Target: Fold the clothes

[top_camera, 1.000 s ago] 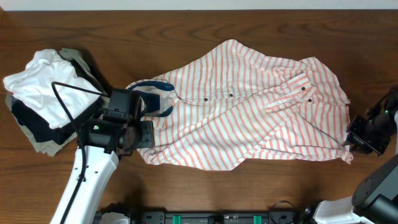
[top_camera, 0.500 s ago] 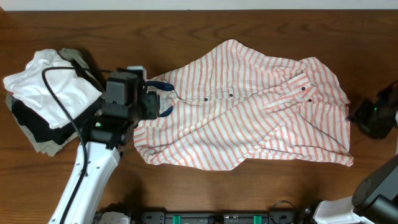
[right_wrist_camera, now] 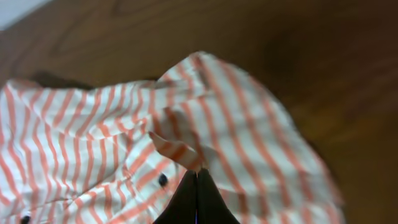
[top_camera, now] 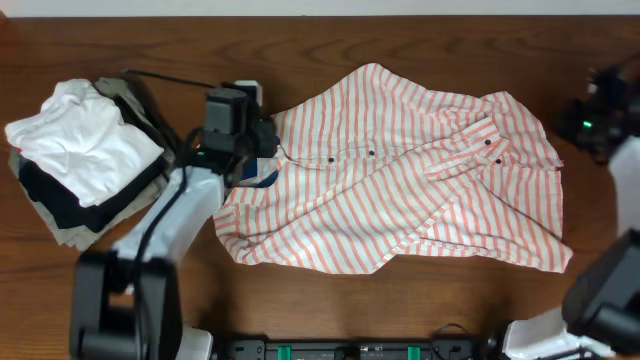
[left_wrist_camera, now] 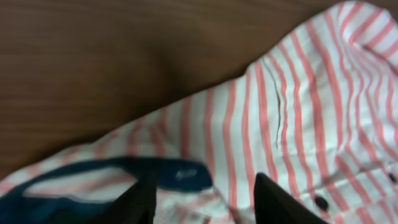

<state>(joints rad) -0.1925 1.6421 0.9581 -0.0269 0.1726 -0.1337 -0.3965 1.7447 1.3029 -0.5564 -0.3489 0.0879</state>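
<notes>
The white shirt with orange-red stripes (top_camera: 400,190) lies spread and rumpled across the middle of the table, buttons facing up. Its dark blue inner collar (top_camera: 264,178) is at the left end. My left gripper (top_camera: 252,140) hovers over the collar, open, with nothing between its fingers (left_wrist_camera: 208,202). My right gripper (top_camera: 592,120) is off the shirt's far right edge, over bare wood. In the right wrist view its fingers (right_wrist_camera: 197,180) are shut together and hold nothing, with the striped shirt (right_wrist_camera: 93,137) and a dark button below them.
A stack of folded garments (top_camera: 70,150), plain white on top of black and khaki, sits at the left edge beside my left arm. Bare wooden table (top_camera: 330,300) surrounds the shirt. The table's far edge runs along the top.
My left gripper has moved away and to the right, from beside the collar to over it. My right gripper has moved from the shirt's near right corner to the far right.
</notes>
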